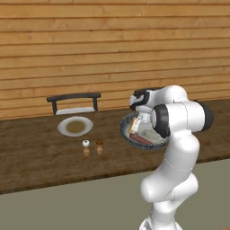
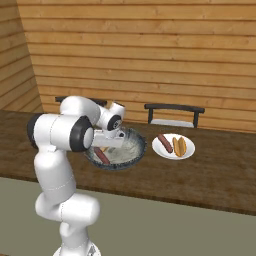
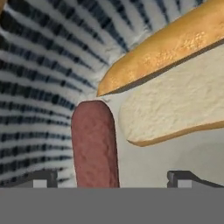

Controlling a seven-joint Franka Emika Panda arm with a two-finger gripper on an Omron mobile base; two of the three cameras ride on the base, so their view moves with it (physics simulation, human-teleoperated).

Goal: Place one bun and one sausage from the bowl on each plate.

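My gripper (image 3: 113,180) hangs open low inside the dark striped bowl (image 3: 39,87). A reddish-brown sausage (image 3: 94,144) lies between its two fingertips, nearer the left one, with gaps on both sides. Just beyond it rests a split bun (image 3: 175,74), golden crust up and pale crumb showing. From the right base view the bowl (image 2: 131,148) sits at mid-counter with the sausage (image 2: 101,156) in it. To its right, a white plate (image 2: 187,152) carries a sausage (image 2: 165,143) and a bun (image 2: 180,146). The left base view shows another plate (image 1: 63,127) with a brownish centre, left of the bowl (image 1: 124,130).
Two small shakers (image 1: 86,143) (image 1: 99,143) stand on the wooden counter between the brown-centred plate and the bowl. Dark chairs (image 1: 74,103) (image 2: 172,114) stand behind the counter against the plank wall. My arm's elbow covers the bowl's right side in the left base view.
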